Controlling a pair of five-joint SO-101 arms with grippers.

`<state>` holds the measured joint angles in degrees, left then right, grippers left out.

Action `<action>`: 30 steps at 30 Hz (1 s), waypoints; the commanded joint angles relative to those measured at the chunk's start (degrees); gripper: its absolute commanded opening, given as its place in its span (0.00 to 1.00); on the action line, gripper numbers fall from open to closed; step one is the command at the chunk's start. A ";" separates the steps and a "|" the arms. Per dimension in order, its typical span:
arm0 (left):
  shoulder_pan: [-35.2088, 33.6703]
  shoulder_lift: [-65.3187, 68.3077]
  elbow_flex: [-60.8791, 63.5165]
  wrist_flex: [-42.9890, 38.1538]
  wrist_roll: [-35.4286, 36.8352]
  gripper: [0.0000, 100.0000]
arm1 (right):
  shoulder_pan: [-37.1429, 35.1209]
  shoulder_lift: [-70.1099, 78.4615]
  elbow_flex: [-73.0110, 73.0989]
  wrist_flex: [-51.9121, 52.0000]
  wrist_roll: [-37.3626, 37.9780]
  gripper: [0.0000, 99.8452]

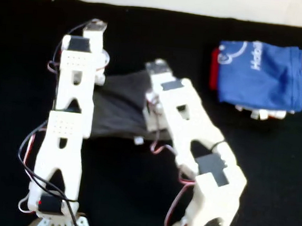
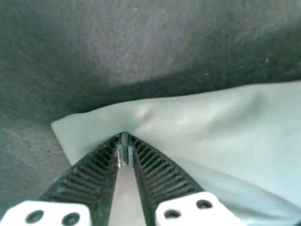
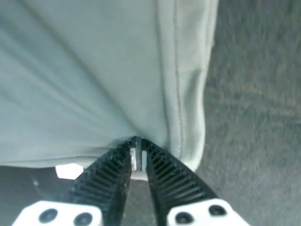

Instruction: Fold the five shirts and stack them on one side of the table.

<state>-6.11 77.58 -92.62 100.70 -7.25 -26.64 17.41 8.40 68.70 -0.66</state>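
Black ribbed fingers (image 2: 160, 174) of the left gripper (image 2: 123, 146) fill the foreground of the left wrist view, closed tip to tip on the edge of a grey shirt (image 2: 202, 127). The cloth puckers right at the tips. One corner of it sticks out just beside them, and a dark shadow runs along the shirt's edge on the table (image 2: 141, 42).

On its own wrist view the right gripper (image 3: 136, 146) is likewise clamped on the shirt, its jaws pressed together over the cloth just beside a stitched hem that runs away from the tips. A small white tab (image 3: 69, 170) shows under the shirt's edge beside one finger.

From above, the shirt (image 1: 117, 107) lies spread between the two arms near the middle of the table, the left arm (image 1: 68, 121) over one end and the right arm (image 1: 201, 144) over the other. The same tab (image 1: 138, 140) peeks out at the shirt's near edge.

Well apart from the arms, toward the far right of the black table (image 1: 272, 182), sits a stack (image 1: 263, 72) of folded shirts. Blue is on top, a red edge shows at its left side, and bits of white show along its near edge.
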 commanded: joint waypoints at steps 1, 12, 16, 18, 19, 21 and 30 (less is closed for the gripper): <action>-0.48 -0.48 -1.36 0.26 0.35 0.01 | 2.15 -0.40 3.12 0.84 2.73 0.01; -2.15 -6.02 -0.57 0.97 1.32 0.01 | 1.89 -11.74 -1.89 1.36 3.16 0.01; -3.74 -17.01 8.40 1.32 1.58 0.01 | 1.98 -20.26 -1.89 1.36 3.16 0.01; -4.18 -25.10 18.51 1.32 1.49 0.01 | 1.98 -23.16 -1.89 0.92 3.16 0.01; -4.26 -29.58 24.66 1.23 1.41 0.01 | 1.98 -23.78 -1.98 0.66 3.16 0.01; -4.18 -39.60 39.08 1.05 0.97 0.01 | 2.07 -23.69 -3.12 -1.36 3.16 0.01; -0.84 -78.20 103.34 -25.14 -2.90 0.01 | 2.42 -5.23 -21.32 -4.44 3.08 0.01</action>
<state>-9.10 12.97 -10.86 88.13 -9.27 -25.23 6.51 -4.97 65.36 1.71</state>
